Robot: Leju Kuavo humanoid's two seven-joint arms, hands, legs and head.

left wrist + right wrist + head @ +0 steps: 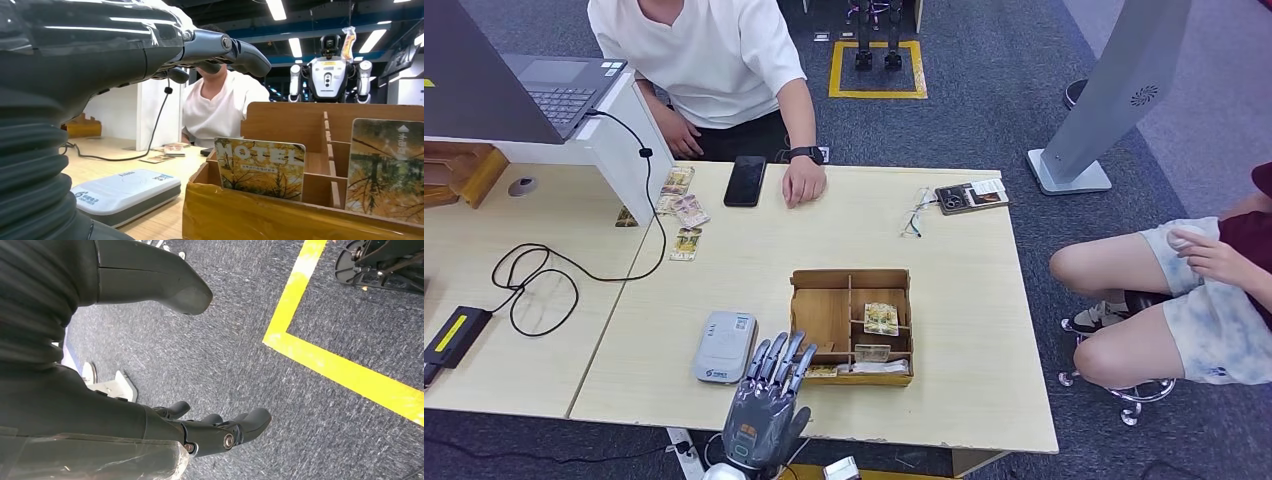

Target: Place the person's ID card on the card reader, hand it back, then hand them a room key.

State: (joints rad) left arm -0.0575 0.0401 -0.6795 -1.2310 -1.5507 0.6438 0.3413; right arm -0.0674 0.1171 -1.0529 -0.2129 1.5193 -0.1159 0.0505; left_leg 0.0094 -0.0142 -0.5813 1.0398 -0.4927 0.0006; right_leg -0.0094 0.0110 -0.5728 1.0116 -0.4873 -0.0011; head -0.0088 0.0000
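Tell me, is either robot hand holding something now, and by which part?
Nothing is held. The left hand hovers with fingers spread; the right hand hangs above the floor, holding nothing.

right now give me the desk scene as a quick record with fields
left robot hand: raised at the desk's near edge between reader and box, fingers apart, holding nothing
right robot hand: hanging over the carpet, holding nothing
card reader: white, nothing on it
wooden box: divided, hotel cards inside
loose cards: far left of the desk
phone: beside the person's hand
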